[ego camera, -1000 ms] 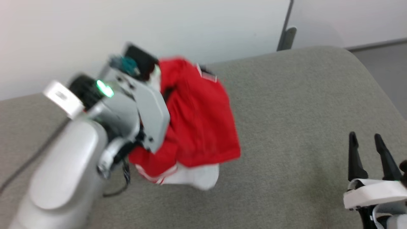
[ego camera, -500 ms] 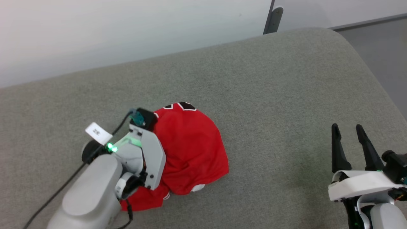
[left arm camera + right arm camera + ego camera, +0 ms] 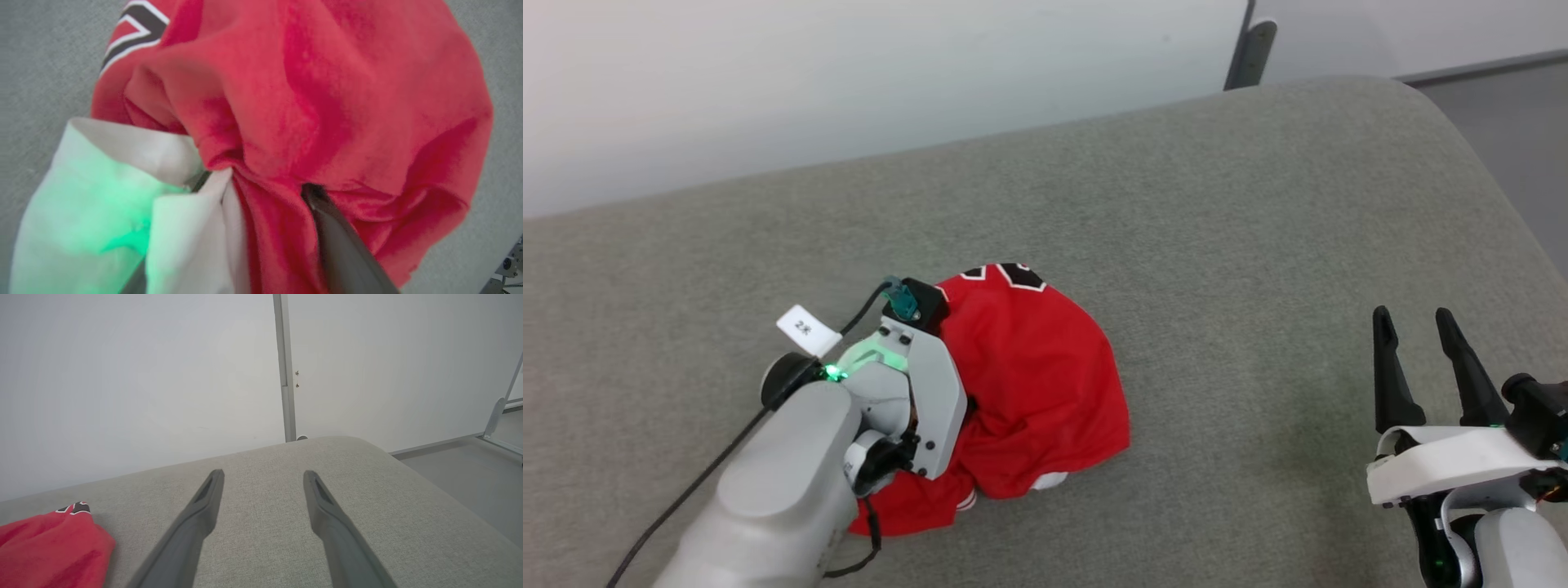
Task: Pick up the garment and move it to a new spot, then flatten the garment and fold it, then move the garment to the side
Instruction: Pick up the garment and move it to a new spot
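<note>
The garment (image 3: 1037, 384) is a crumpled red bundle lying on the grey cushioned surface (image 3: 1217, 245), with its black white-edged patch (image 3: 1013, 275) at the far end. White sleeve cloth (image 3: 122, 196) bunches beside the red. My left gripper (image 3: 267, 183) is opening on the garment, its dark finger (image 3: 347, 253) buried in the folds and its wrist housing (image 3: 923, 392) on the bundle's left edge. My right gripper (image 3: 1421, 322) stands open and empty at the lower right, well apart from the cloth. In the right wrist view that gripper (image 3: 263, 475) hovers over bare cushion, with the garment (image 3: 49, 547) at lower left.
A pale wall runs behind the cushion, with a grey metal post (image 3: 1250, 45) at the back right. The cushion's rounded right edge drops to grey floor (image 3: 1519, 122). A black cable (image 3: 686, 490) trails from my left arm.
The head camera has shifted. My left gripper has brought the garment down from a raised hang, and the bundle now rests on the cushion. The right gripper stays open.
</note>
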Controlling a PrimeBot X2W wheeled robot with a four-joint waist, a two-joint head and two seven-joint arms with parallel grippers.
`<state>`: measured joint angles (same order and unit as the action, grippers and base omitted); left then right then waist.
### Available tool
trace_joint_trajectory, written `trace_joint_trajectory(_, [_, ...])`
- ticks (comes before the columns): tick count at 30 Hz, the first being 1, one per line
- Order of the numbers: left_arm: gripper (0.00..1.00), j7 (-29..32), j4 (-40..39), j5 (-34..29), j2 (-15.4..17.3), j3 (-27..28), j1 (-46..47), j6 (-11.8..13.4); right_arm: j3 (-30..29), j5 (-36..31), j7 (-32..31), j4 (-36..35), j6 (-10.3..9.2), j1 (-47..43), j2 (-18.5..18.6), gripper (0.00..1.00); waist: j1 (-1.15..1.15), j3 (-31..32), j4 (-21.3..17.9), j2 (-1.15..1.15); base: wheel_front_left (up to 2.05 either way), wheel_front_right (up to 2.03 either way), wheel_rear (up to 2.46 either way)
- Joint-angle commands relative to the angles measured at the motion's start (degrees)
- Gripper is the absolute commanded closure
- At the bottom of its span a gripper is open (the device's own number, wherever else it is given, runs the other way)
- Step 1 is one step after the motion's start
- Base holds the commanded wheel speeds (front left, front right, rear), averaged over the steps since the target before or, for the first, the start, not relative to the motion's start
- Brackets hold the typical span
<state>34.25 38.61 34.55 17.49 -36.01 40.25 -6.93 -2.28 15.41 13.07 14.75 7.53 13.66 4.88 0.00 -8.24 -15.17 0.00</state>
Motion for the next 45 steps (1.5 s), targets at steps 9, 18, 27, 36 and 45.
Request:
trace_joint_trajectory(9, [0.0,-3.3,-6.4,4.8,2.7,-0.1,0.6,-0.5,0.1,-0.7,-0.9,-0.7,-0.08,-1.9,1.9,0.0,0.0,4.3,6.1,0.0,0.0,0.0,0.0])
trace_joint_trajectory(18, [0.0,-9.8,-14.5,7.4,7.6,3.2,-4.5,0.1,0.2,-1.1,-1.7,-1.1,-0.08,-4.4,3.0,0.0,0.0,8.7,11.7,0.0,0.0,0.0,0.0])
trace_joint_trajectory(27, [0.0,-24.4,-20.0,6.8,13.9,10.7,-12.6,3.5,-0.4,-1.3,-1.2,-1.4,-0.08,-6.0,4.0,0.0,0.0,10.4,15.7,0.0,0.0,0.0,0.0])
trace_joint_trajectory(36, [0.0,-37.6,-20.0,7.7,15.9,16.7,-21.0,5.9,-1.1,-1.7,-0.5,0.0,-0.08,-6.9,4.9,0.0,0.0,11.1,17.8,0.0,0.0,0.0,0.0])
trace_joint_trajectory(45, [0.0,-46.6,-16.6,9.1,15.6,20.6,-27.0,6.5,-2.5,-2.4,-0.2,0.8,-0.08,-7.4,5.2,0.0,0.0,11.5,19.4,0.0,0.0,0.0,0.0])
